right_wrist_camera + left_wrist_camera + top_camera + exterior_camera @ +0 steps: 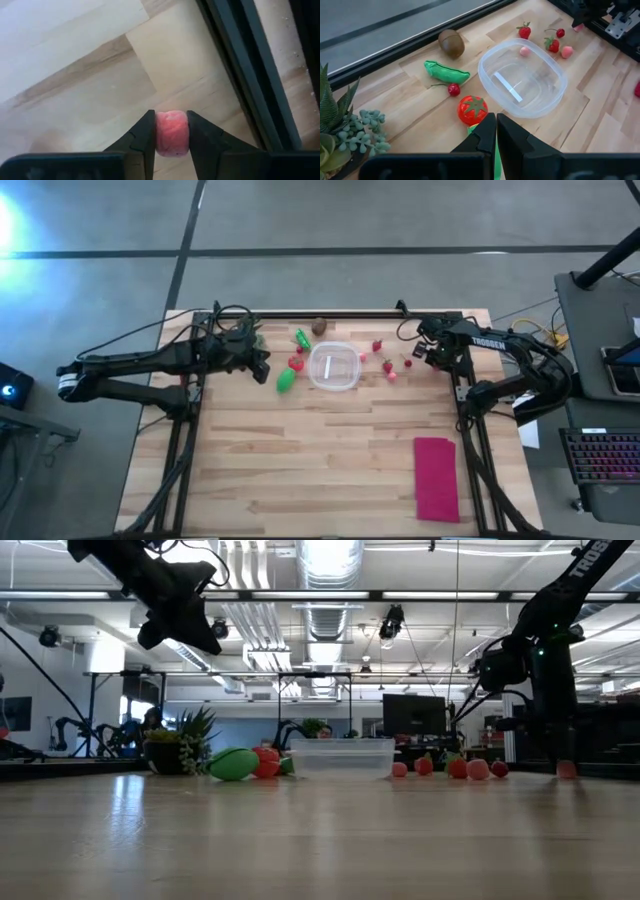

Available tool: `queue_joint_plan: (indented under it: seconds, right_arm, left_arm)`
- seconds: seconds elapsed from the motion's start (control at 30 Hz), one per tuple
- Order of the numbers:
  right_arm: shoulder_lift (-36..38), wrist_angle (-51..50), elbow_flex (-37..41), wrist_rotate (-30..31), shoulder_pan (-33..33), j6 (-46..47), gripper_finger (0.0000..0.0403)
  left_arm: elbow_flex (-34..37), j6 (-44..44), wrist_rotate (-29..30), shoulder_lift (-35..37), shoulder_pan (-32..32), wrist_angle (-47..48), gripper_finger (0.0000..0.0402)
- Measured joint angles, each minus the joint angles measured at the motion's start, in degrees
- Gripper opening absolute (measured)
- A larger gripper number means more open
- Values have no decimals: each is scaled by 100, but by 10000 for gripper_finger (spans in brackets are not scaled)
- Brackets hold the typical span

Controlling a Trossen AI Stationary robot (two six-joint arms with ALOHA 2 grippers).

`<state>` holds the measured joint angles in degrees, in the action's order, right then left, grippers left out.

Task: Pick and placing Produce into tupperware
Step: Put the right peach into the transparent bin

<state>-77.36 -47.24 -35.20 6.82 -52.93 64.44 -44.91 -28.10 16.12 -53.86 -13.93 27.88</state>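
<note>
The clear tupperware (pixel 333 366) stands empty at the table's far middle. To its left lie a brown piece (pixel 319 326), a green pod (pixel 302 338), a red tomato (pixel 296 363) and a green piece (pixel 286 380). Several small red pieces (pixel 387 365) lie to its right. My left gripper (pixel 495 122) is shut and empty, high above the green piece, left of the tupperware (pixel 522 77). My right gripper (pixel 171 120) is at the table's far right, shut on a small pink-red piece (pixel 172 132). My right gripper pinches the small pink-red piece by its two opposite sides (pixel 161 131) between its two fingers. The fingers point down from above. In the low view the piece (pixel 567 769) sits at table height below the arm; whether it rests on the wood, I cannot tell.
A leafy potted plant (pixel 250 335) stands at the far left, close beside my left gripper. A flat magenta cloth (pixel 437 478) lies at the near right. A dark frame rail (pixel 250 65) runs close beside my right gripper. Bare wood fills the table's near half.
</note>
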Motion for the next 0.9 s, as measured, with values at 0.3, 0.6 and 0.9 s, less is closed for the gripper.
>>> queue_joint_plan:
  seconds: [0.3, 0.6, 0.9]
  right_arm:
    - [173, -12, -518, -687, 464, -405, 93]
    - [239, 848, -2228, -871, 2146, -1293, 93]
    - [-1918, 1036, -3645, -975, 2763, -2428, 93]
  left_arm:
    - [0, -2, -4, 22, 0, -12, 0]
    - [0, -2, -7, 41, 0, -46, 0]
    - [0, -2, -16, 64, 0, -43, 0]
